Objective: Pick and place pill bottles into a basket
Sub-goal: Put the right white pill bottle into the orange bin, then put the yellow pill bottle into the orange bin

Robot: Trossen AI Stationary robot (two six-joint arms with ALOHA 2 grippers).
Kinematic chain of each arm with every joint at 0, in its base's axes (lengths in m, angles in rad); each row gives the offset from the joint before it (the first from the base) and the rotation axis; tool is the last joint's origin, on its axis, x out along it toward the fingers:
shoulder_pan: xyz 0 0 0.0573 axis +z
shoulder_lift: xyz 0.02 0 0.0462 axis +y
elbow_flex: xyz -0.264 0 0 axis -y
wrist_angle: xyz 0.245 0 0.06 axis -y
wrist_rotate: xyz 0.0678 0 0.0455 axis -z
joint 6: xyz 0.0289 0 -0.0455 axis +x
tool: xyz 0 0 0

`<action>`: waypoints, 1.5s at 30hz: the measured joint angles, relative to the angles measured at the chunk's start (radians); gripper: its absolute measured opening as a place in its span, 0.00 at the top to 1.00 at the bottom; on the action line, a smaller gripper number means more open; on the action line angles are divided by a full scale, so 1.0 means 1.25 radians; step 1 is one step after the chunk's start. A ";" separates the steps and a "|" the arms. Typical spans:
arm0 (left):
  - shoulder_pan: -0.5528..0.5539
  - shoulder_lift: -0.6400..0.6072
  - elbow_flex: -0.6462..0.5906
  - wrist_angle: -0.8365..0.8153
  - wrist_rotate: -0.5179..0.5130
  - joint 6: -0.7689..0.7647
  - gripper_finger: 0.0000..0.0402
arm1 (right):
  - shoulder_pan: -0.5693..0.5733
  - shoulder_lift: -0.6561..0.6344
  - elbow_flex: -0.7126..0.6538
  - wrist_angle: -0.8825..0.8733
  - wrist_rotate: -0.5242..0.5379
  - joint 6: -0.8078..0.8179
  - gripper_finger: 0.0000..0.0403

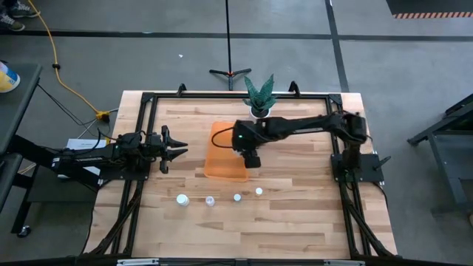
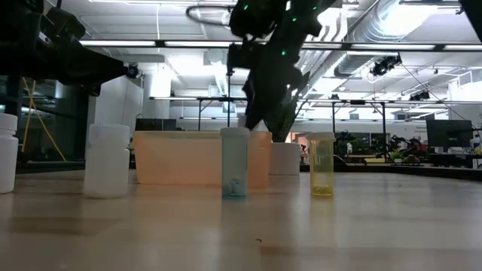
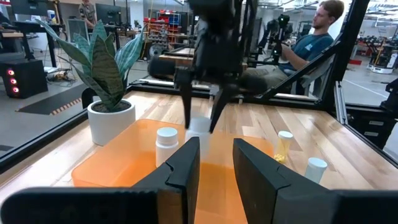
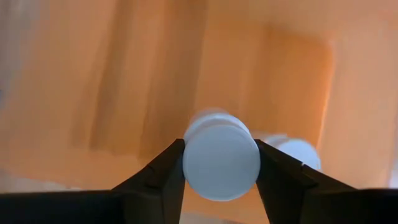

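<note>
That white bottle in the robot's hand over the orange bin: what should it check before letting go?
1. Right hand grips the pill bottle: ok.
2. Bottle is above the basket: ok.
3. Spot below is free of the bottle already inside: cannot tell.
4. Left hand is clear of the basket: ok.
5. Four bottles on the table remain to pick, nearest: ok.

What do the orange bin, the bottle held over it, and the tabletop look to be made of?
Orange bin: likely translucent plastic; in the low view light glows through its wall.
Bottle in the right gripper: apparently opaque white plastic, with a smooth matte cap.
Tabletop: pale wood planks with visible seams and grain.
</note>
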 joint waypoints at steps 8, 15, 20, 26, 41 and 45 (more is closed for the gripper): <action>0.000 0.000 0.000 0.000 0.000 0.000 0.67 | -0.016 0.076 0.053 -0.056 -0.022 -0.003 0.63; 0.000 0.000 0.000 0.000 0.000 0.000 0.67 | -0.015 0.079 0.046 -0.060 -0.029 -0.007 0.56; 0.000 0.000 0.000 0.000 0.000 0.000 0.67 | -0.015 0.079 0.046 -0.061 -0.041 0.000 0.54; 0.000 0.000 0.000 0.000 0.000 0.000 0.67 | -0.015 0.079 0.046 -0.061 -0.051 0.000 0.54; 0.000 0.000 0.000 0.000 0.000 0.000 0.67 | -0.015 0.079 0.114 -0.091 -0.051 0.024 0.39; 0.000 0.000 0.000 0.000 0.000 0.000 0.67 | -0.011 0.078 0.187 -0.105 -0.051 0.027 0.39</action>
